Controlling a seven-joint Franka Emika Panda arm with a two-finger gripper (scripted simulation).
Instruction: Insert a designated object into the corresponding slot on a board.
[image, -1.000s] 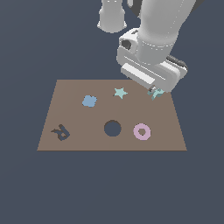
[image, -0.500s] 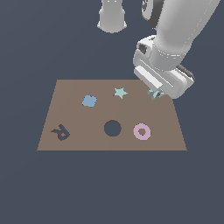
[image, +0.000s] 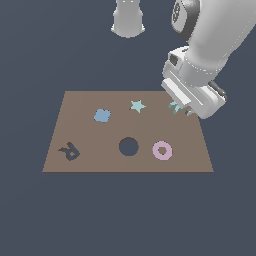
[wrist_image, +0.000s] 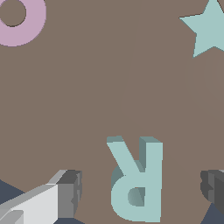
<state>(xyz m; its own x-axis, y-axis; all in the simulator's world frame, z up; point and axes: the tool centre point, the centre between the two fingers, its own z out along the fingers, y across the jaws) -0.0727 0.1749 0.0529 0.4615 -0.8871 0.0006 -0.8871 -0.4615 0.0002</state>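
The pale teal R block (wrist_image: 135, 181) lies flat on the brown board (image: 90, 160) near its far corner at the exterior view's right; there only a bit of it (image: 174, 106) shows under the hand. My gripper (image: 182, 108) hangs right over it. In the wrist view my gripper (wrist_image: 140, 190) is open, with one fingertip (wrist_image: 69, 192) on each side of the R and a gap between each fingertip and the block. The dark navy R-shaped slot (image: 69, 151) is at the board's near corner at the exterior view's left, far from the gripper.
A teal star (image: 137, 105), a blue rounded blob (image: 102, 115) and a pink ring (image: 162, 150) lie on the board. A round dark hole (image: 128, 146) is cut in its middle front. The robot's base (image: 128, 20) stands behind the board.
The arm has swung toward the exterior view's right and settled over the teal R. The pieces on the board have not moved.
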